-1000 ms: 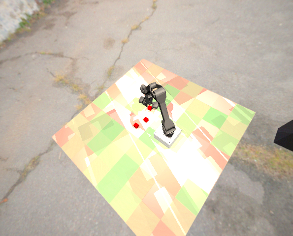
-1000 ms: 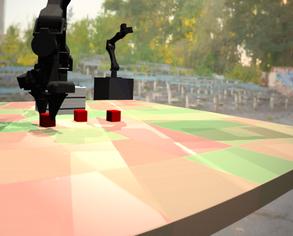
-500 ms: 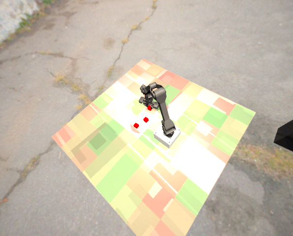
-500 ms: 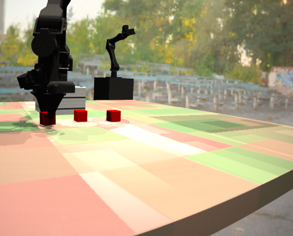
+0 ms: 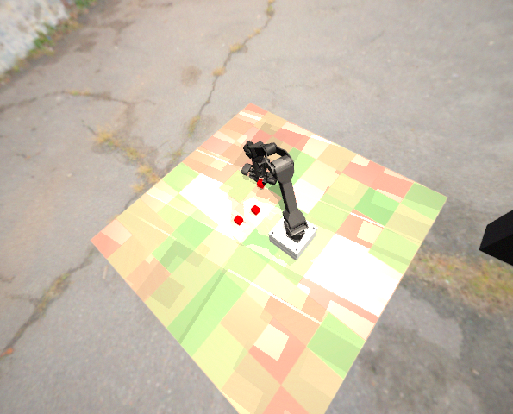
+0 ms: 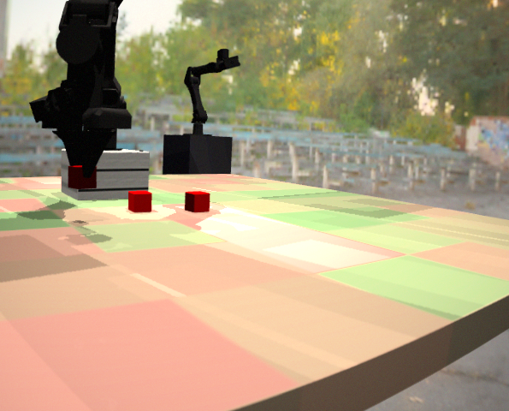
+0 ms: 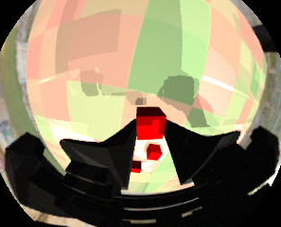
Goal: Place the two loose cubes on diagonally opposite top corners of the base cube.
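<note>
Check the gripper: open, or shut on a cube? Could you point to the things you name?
Shut on a red cube (image 5: 259, 184) (image 6: 78, 176) (image 7: 150, 127); fingers (image 6: 91, 161) hold it above the table.

1. The arm (image 5: 288, 196) (image 6: 91, 57) rises from its base, reaches out and bends downward at the far end.
2. The gripper (image 5: 260, 181) (image 6: 82, 172) (image 7: 149, 121) points down, raised above the surface.
3. It is clamped in a grip, its two sides partly apart.
</note>
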`<state>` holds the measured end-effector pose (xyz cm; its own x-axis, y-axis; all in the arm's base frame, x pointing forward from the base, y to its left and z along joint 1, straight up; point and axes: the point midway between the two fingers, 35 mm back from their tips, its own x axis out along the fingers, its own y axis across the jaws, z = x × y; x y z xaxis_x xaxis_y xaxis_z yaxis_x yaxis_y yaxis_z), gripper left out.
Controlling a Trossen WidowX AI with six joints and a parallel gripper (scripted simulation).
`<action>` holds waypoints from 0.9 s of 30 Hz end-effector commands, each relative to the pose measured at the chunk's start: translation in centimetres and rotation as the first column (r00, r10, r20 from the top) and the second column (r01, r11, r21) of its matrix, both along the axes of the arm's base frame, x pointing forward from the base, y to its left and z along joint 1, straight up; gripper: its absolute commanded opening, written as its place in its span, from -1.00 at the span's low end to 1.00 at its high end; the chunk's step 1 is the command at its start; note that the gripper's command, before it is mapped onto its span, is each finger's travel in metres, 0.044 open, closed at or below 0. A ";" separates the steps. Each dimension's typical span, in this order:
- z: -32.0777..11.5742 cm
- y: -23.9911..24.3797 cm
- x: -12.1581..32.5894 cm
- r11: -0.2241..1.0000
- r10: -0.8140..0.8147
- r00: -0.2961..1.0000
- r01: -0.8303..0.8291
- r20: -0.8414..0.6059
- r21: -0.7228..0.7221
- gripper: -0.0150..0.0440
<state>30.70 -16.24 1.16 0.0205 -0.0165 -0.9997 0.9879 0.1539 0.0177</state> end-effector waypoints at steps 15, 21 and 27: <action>5.6 0.3 -0.5 1.000 0.005 1.000 -0.005 0.003 0.004 -0.14; 5.7 1.1 -0.2 0.997 0.075 0.997 -0.075 0.002 0.003 -0.14; 5.3 2.9 0.5 0.971 0.239 0.971 -0.239 -0.001 0.000 -0.14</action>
<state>30.99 -14.23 6.76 0.0245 -0.0151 -0.9996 0.9489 0.3152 0.0184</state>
